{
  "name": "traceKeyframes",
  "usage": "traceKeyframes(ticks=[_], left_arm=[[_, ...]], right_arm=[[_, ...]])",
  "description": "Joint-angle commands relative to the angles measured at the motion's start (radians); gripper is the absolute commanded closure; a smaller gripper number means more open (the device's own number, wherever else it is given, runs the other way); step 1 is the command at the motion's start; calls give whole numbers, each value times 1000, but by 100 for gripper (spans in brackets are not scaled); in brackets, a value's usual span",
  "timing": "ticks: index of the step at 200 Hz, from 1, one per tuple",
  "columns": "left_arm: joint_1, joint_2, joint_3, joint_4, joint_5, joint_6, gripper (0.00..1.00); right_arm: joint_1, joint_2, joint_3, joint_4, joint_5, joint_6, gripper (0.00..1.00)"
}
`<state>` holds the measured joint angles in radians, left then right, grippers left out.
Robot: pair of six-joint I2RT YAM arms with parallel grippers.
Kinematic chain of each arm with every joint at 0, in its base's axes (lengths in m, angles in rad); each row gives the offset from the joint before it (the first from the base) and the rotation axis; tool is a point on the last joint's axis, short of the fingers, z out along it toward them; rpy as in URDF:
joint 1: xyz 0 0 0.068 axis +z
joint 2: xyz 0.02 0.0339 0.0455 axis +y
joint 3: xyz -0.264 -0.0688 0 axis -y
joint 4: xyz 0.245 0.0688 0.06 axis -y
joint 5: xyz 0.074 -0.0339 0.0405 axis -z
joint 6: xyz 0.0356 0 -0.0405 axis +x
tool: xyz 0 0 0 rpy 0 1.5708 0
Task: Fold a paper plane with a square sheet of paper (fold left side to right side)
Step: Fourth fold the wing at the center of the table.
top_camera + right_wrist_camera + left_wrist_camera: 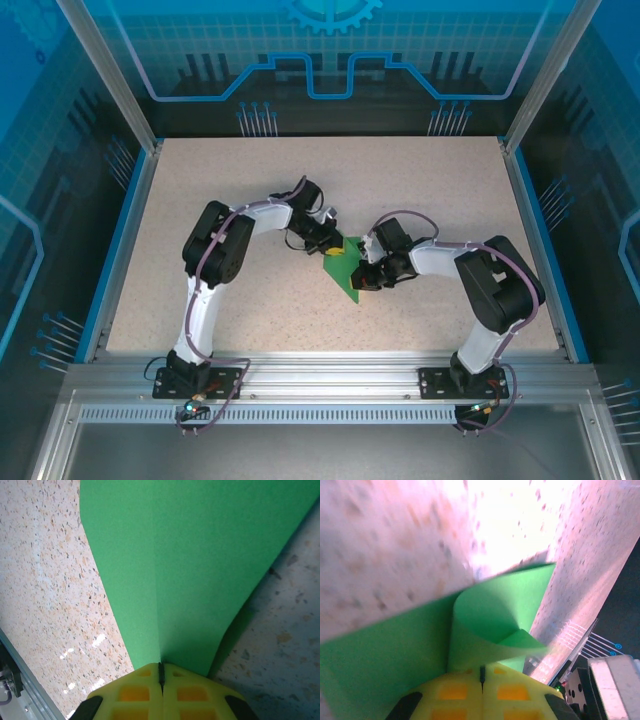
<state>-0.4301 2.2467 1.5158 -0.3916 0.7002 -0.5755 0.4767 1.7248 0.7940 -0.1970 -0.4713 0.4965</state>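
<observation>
My table [420, 185], speckled beige, carries everything, and my 2 arms reach in from its near edge toward its middle. My left arm [215, 250] bends up and across from the near-left corner, and my right arm [490, 280] bends in from the near-right corner, so the 2 wrists meet around the centre. Between them lies the bright green sheet of paper [345, 275], at about the middle of the table and a little toward the near edge. It is a narrowed, pointed shape whose tip aims at the near edge. My left tool [481, 672] is at the paper's far end with its yellow fingers pressed together, pinching the green sheet. Ahead of those fingers the paper lifts off the table and curls over into a loose roll, while the rest of it lies flat to the left. My right tool [161, 667] is at the paper's right side, its fingers likewise closed tight on the sheet. A straight crease runs away from the seam between its fingers, with the green spreading flat on both sides of it over the table.
</observation>
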Motion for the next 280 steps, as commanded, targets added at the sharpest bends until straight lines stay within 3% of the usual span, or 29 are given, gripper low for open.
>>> traceKeyframes(ticks=[1,112,147,189,235,253,280], left_arm=[[53,48,56,15,-138,37,95],[129,134,235,-78,-156,72,91],[146,95,235,-82,-142,84,86],[156,-117,56,-17,-155,83,69],[148,-380,-275,157,-113,-16,53],[121,-420,-348,194,-83,-48,50],[50,-400,-393,256,-56,-98,48]], right_arm=[[8,44,-42,-163,53,-15,94],[18,44,-42,-165,48,-8,94],[18,38,-38,-138,32,0,92],[19,-45,-50,-3,-3,30,80],[-1,-230,-57,87,115,17,48],[-33,-285,-71,107,166,6,40],[-68,-304,-79,132,167,-5,36]])
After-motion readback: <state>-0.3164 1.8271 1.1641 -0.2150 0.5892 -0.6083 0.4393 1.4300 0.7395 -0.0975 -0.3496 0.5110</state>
